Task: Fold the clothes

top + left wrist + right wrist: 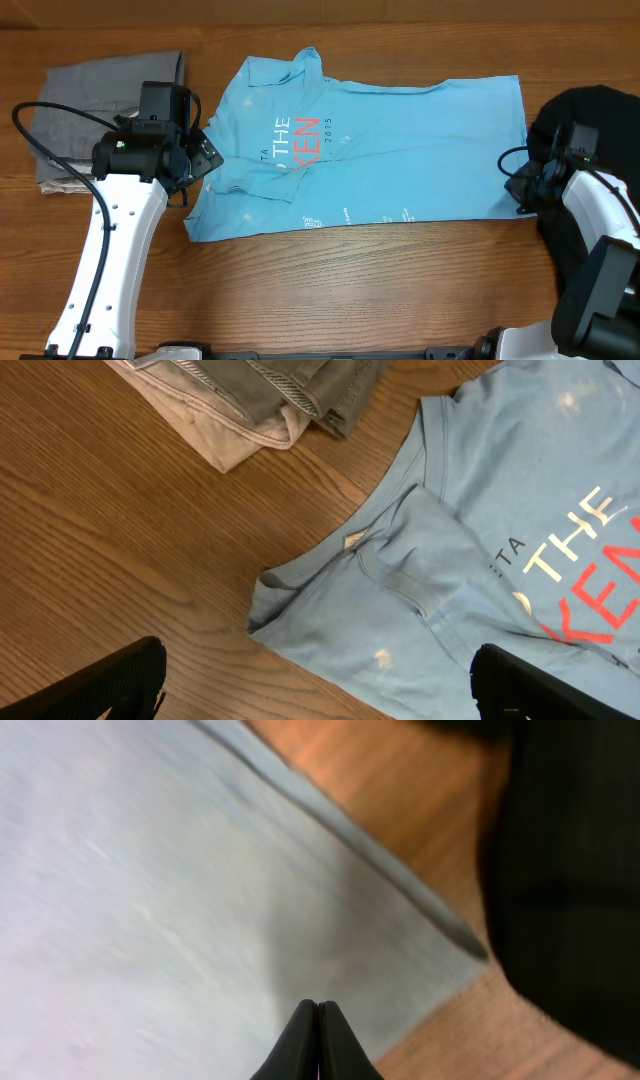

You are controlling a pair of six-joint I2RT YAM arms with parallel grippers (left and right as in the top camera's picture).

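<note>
Across the middle of the tabletop point(350, 300) the blue shirt point(400, 150) lies folded lengthwise with its print up, collar to the left and hem to the right, a layout that leaves both ends within reach of an arm. The left fingers point(203, 160) hover over the shirt's left edge, by the collar and sleeve. They are spread wide and hold nothing, probably so they can drop astride the cloth there. The right fingers point(318, 1040) are over the hem's near right corner, pressed together tip to tip. No cloth shows between them, though that view is blurred. Neither end looks gripped, so the next fold seems not yet begun. A folded grey garment point(100, 100) sits at the far left, apparently set aside, and a black garment point(590, 120) lies heaped at the right.
</note>
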